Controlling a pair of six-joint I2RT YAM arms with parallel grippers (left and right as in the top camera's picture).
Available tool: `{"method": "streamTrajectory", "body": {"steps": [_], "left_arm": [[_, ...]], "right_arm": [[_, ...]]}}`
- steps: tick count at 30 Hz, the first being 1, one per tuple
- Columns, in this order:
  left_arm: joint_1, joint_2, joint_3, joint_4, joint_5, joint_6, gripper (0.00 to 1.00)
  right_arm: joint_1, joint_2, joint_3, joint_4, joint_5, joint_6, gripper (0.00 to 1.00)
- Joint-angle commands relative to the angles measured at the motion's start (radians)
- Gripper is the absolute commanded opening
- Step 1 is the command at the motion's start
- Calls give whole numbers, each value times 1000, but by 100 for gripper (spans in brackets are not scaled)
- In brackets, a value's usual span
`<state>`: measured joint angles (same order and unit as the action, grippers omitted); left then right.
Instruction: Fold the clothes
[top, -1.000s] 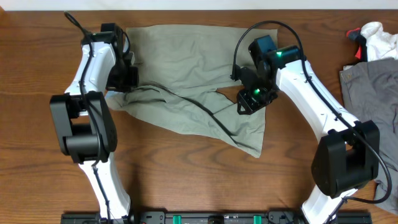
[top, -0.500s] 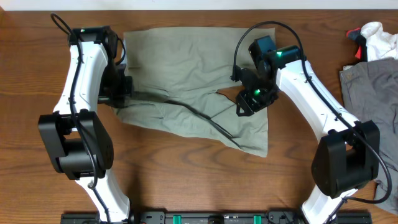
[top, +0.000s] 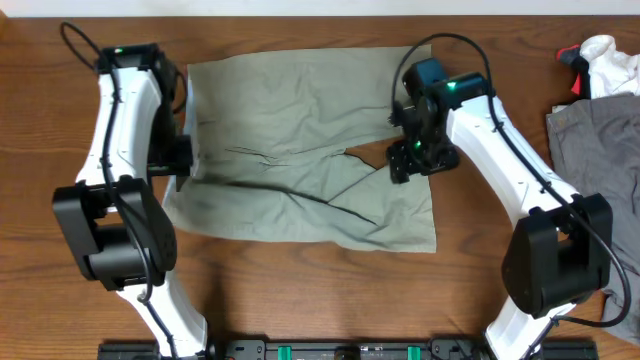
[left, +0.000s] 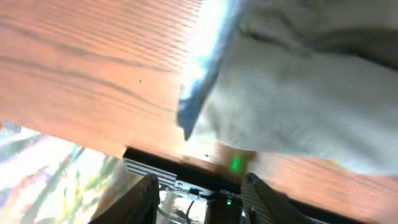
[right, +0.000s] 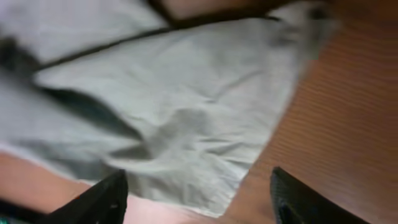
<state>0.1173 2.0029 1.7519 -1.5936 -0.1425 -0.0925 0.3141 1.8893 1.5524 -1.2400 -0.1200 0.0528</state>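
One pair of pale khaki-green cotton shorts (top: 290, 130) lies spread out in the middle of the brown wooden table (top: 300, 300). My two arms hide its left edge and part of the notch between the legs. Both wrist views are blurred. My left pincer (left: 200, 183) has its fingers apart by the cloth's edge. My right pincer (right: 199, 177) gapes wide above the fabric. One dark grey garment (top: 595, 140) and one small white-and-red cloth (top: 605, 58) are cut off at the right.

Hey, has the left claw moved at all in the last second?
Yes. Seen from overhead, the left claw has drawn back from the far edge of the table toward the robot's base, and a little farther from the grey garment.
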Motion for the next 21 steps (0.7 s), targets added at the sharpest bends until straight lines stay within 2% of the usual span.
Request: {"method": "streamTrajectory", "body": {"steps": [1,4,7,9,11,16,21], "left_arm": [[27,3,12,-6,-26,-42,45],[41,3,12,7,13,-43,45],[43,3,12,50,117,-16,44],[38,3,11,89,225,35,39],[31,3,11,130,319,97,28],[30,-19,11,141,326,100,12],[30,-161,11,137,326,99,11]], "right_arm": [[-42,-15,-3,3,60,118,73],[-61,-13,-3,18,18,77,70],[-57,-11,-14,37,-76,-10,57],[-50,-10,-36,49,-94,-8,47],[-47,-6,-71,74,-93,27,38],[-57,0,-225,185,-98,194,18],[-80,0,-358,303,-98,234,17]]}}
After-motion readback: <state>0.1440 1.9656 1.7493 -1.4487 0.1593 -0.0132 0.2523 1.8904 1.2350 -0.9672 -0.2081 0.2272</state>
